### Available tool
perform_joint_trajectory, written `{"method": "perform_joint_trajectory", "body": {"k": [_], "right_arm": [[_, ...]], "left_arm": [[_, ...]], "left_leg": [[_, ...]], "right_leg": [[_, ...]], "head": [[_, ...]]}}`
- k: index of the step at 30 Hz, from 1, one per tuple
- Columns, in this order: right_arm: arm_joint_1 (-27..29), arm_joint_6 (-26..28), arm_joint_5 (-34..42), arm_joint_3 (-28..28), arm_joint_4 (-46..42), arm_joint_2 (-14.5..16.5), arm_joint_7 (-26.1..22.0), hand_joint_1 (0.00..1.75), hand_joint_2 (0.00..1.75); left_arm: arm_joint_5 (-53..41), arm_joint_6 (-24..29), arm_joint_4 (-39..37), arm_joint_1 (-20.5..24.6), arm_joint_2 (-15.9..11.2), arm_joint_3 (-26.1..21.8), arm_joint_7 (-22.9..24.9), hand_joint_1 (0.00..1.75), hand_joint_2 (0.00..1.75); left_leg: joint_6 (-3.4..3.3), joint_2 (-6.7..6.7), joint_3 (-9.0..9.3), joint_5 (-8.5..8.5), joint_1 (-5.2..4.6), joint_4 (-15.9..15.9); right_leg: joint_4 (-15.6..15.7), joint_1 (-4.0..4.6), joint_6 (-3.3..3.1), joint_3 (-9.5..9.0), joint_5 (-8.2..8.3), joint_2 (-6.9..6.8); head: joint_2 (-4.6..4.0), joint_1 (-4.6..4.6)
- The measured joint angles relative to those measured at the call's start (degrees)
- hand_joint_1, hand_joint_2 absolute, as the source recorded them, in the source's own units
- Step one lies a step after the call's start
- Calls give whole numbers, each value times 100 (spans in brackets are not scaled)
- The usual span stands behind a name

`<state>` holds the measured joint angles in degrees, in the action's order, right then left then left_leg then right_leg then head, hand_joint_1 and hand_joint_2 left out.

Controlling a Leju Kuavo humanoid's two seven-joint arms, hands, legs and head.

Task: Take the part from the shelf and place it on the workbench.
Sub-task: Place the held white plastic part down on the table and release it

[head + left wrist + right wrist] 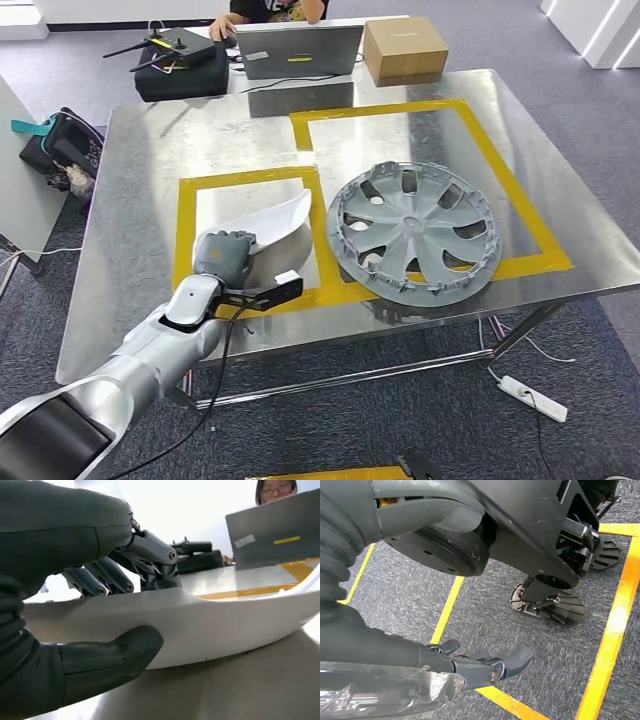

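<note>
Our left hand (pixel 221 256) grips the white part (pixel 283 222), fingers (pixel 113 575) clamped, on the desk (pixel 151 170). Our right hand (pixel 486 667) hangs with fingers apart. Releasing carelessly could drag the part against the hubcap (pixel 413 232).

Head view: set high, faced forward and down over the steel workbench (pixel 136 200).
Left wrist view: set close behind the left hand (pixel 56 605), low along the benchtop.
Right wrist view: faced down at carpet.
Shared: left hand, white part (pixel 279 222), laptop (pixel 300 50).
</note>
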<state>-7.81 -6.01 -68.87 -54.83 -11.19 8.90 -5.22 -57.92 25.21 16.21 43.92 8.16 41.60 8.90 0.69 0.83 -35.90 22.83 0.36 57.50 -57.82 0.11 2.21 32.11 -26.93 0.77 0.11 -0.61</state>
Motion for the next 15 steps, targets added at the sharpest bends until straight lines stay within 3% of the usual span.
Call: {"method": "perform_joint_trajectory", "body": {"k": [1,5,10,15], "right_arm": [[-3,-2,-4,1,0,6,-9,0,175],[-32,-5,-17,13,2,47,-41,0,0],[-84,-23,-22,44,2,78,-62,0,0],[-88,-43,-37,58,2,84,-61,0,0]], "left_arm": [[-211,-19,-13,8,-25,85,169,175,175],[-622,-100,-64,27,-162,444,406,0,175],[-538,-239,-110,12,-221,528,234,0,175],[-516,-54,-124,7,-233,533,70,0,175]], "left_leg": [[0,0,0,0,0,0],[0,0,2,-1,0,0],[0,1,1,-1,1,0],[1,2,1,0,0,0]], "right_leg": [[0,1,0,-1,0,1],[0,2,0,0,0,0],[-1,3,0,0,0,-3],[0,2,-1,-1,-1,-3]], "head": [[0,0],[0,2],[0,1],[0,1]]}}
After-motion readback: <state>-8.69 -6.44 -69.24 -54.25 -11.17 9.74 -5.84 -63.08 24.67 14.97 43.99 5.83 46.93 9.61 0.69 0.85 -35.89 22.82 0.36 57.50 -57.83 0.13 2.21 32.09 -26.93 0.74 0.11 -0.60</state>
